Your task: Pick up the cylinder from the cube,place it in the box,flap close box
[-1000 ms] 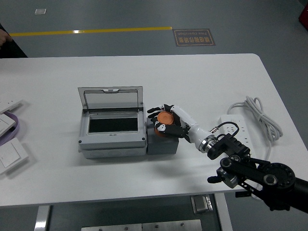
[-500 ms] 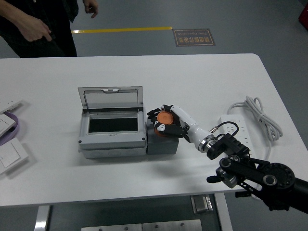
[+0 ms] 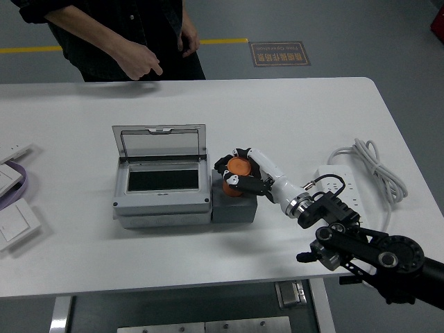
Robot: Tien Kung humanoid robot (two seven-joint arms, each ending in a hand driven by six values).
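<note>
- The robot's right hand (image 3: 243,173), white-and-black with five fingers (image 3: 244,184), is curled around the orange cylinder (image 3: 237,168), which sits a little higher and more tilted than half a second ago, when it stood lower against the dark grey cube (image 3: 234,205).
- I judge this to be the lift just beginning: the cylinder's lower end looks barely clear of the cube's top, though the fingers hide whether it is fully free.
- The grey metal box (image 3: 161,184) with its hinged transparent flap (image 3: 159,142) raised has not moved; it stands touching the cube's left side on the white table (image 3: 291,118), its dark opening ready for the cylinder.
- A person at the far side has stepped across since a second ago; one hand (image 3: 141,62) now hangs just above the table's far edge, touching nothing.
- The left arm is not visible.
- The white power strip (image 3: 347,187) and coiled cable lie well apart on the right; white switch plates (image 3: 14,222) are cut off at the left edge.
</note>
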